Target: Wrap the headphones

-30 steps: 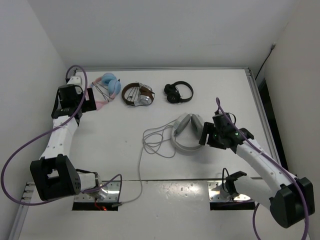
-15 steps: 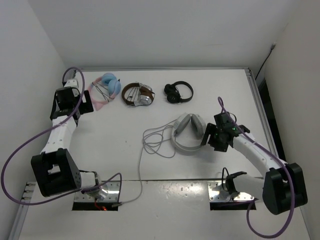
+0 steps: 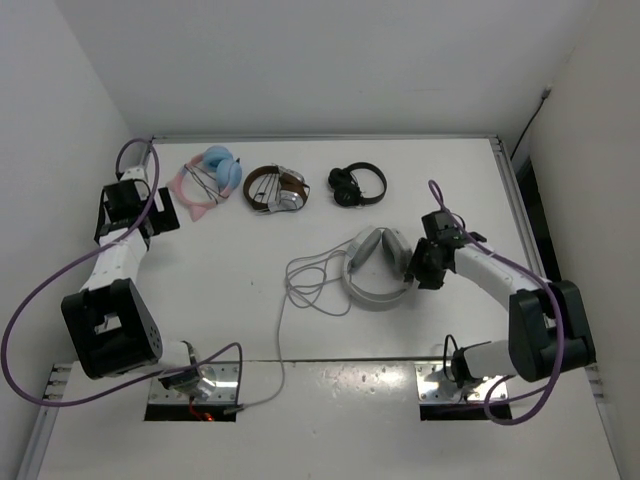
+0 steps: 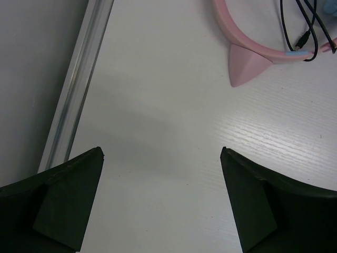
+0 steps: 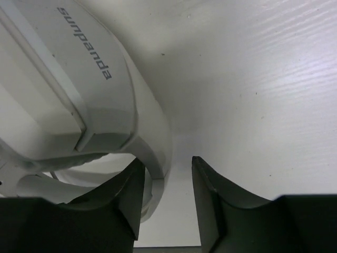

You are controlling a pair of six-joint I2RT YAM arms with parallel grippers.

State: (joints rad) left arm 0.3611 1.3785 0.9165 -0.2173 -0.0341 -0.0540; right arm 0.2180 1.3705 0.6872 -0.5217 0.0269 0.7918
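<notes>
Nothing is wrapped yet, as far as I can judge. The white headphones (image 3: 376, 270) lie flat on the table (image 3: 230, 260), a little right of its middle. Their grey cable (image 3: 308, 282) sprawls in loose loops just to their left, and a tail of it runs off toward the near edge. So the whole job is left: gather that cable and wind it round the headphones.

My right gripper (image 3: 413, 265) is at the headphones' right side. In its wrist view the right gripper (image 5: 167, 168) is partly spread, with the rim of the headband (image 5: 100, 100) reaching in between the fingers. The rim is close against one finger and there is bare table beside the other, so I read it as straddling, not clamped.

My left gripper (image 3: 162, 215) sits near the far left corner. In its wrist view the left gripper (image 4: 160, 153) has its fingers wide apart and holds nothing. The pink cat-ear headphones (image 4: 247, 45) are just beyond it. The brown-and-silver headphones (image 3: 276, 188) and the black headphones (image 3: 357, 184) rest along the far edge.

Compared with a second ago, the left arm has drawn back from the pink pair toward the left edge. The right arm has folded in and brought its gripper up to the headband. The white headphones and the cable look unmoved
</notes>
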